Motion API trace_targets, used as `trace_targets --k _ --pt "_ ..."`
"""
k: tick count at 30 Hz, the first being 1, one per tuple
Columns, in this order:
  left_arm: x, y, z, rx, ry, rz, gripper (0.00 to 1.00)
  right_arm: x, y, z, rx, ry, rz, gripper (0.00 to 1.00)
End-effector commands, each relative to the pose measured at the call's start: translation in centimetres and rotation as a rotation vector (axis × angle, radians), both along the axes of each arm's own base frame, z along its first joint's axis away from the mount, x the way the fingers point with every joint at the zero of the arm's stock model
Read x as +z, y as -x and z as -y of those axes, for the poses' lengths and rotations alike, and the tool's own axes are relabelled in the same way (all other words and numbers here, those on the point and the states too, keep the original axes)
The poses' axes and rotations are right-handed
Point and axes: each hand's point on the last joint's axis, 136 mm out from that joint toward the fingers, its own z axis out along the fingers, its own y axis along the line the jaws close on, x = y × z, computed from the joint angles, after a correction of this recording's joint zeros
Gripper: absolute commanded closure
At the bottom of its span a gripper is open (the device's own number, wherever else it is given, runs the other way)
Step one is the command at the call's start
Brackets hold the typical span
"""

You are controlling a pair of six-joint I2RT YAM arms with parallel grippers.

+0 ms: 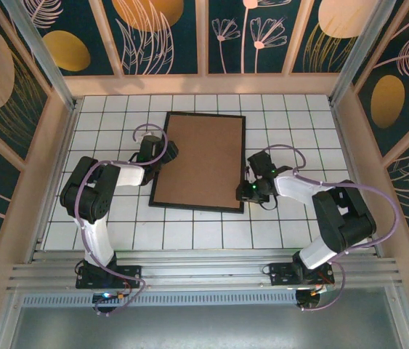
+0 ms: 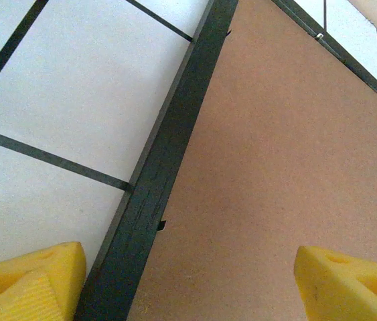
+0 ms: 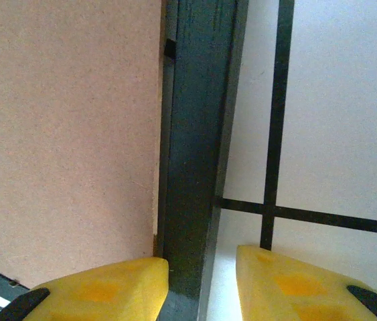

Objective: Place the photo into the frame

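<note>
Yellow foam fingertip pads [image 2: 31, 281] of the left gripper [image 2: 188, 287] sit closest to the left wrist lens. We find them spread wide. One pad hangs over the white tiled table [image 2: 61, 87]. The other hangs over the plain brown fibreboard backing board [image 2: 275, 167]. Between them runs the left edge of the large rectangular picture frame [image 2: 165, 157] with its narrow black rim.

From above, we see the frame lying flat, back side up, near the middle of the table. It is turned slightly out of line with the tile grid. The backing board fills it from edge to edge.

We note that the right gripper [image 3: 201, 287] stands over the frame's right edge, close to the near right corner. Its yellow pads are partly apart and straddle the black rim. The inner pad lies over the board and meets the rim's inner edge. A thin strip of white tile shows between the rim and the outer pad. We cannot tell whether either pad presses on the frame.
</note>
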Motion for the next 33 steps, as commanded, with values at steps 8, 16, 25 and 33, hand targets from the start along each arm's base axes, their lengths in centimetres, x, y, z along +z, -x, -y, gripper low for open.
trace_targets --k 8,16,25,33 --pt "-4.7 6.7 4.1 -0.174 -0.033 -0.253 0.17 5.2 -4.4 -1.8 0.055 0.018 0.239 0.58" --pt "-4.5 5.8 0.9 -0.108 -0.089 -0.244 0.16 6.1 -4.1 2.0 0.000 0.054 0.227 0.55" --pt "-2.6 4.5 -0.4 -0.085 -0.133 -0.200 0.11 5.8 -2.1 0.0 0.002 -0.231 0.140 0.53" --pt "-1.9 3.9 -0.2 -0.090 -0.135 -0.184 0.11 3.3 -1.0 -0.6 -0.011 -0.271 0.071 0.56"
